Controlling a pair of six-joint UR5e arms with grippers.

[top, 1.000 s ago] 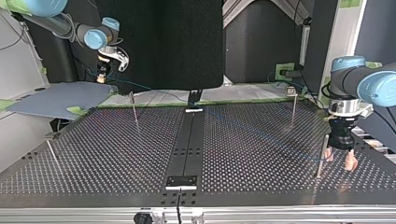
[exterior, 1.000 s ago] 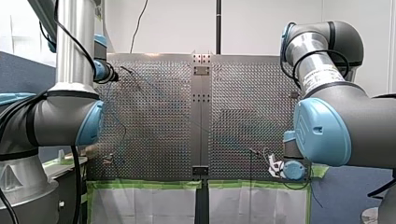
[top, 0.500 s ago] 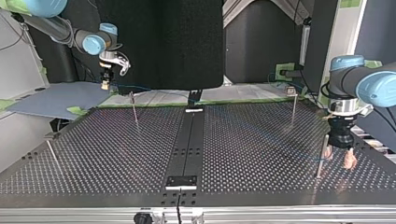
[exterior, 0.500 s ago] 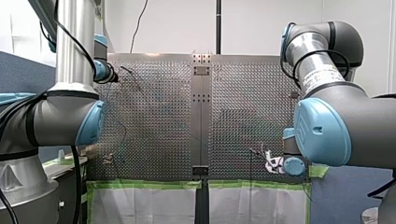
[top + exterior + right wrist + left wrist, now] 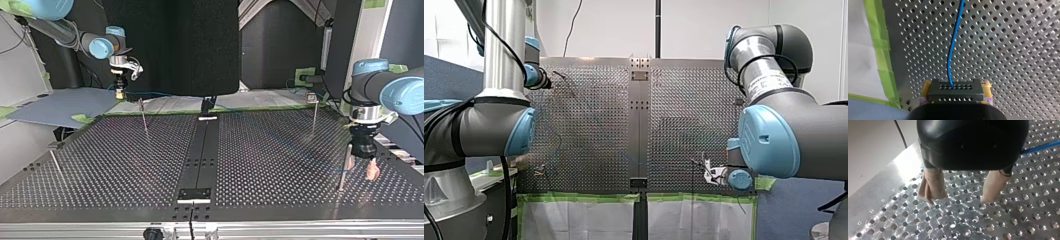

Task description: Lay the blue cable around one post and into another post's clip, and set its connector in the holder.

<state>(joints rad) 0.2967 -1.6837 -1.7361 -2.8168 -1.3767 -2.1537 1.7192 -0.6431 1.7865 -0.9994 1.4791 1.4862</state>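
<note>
Connector (image 5: 955, 90), apparently, between right jaws

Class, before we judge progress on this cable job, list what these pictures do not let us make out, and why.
Blue cable route: in the top view it is too thin and faint to follow round any post.
Whether a post's clip holds cable: too small in the top view.
Connector rear: hidden behind my right tool in the right wrist view.
Holder: not recognisable in any view.
</note>
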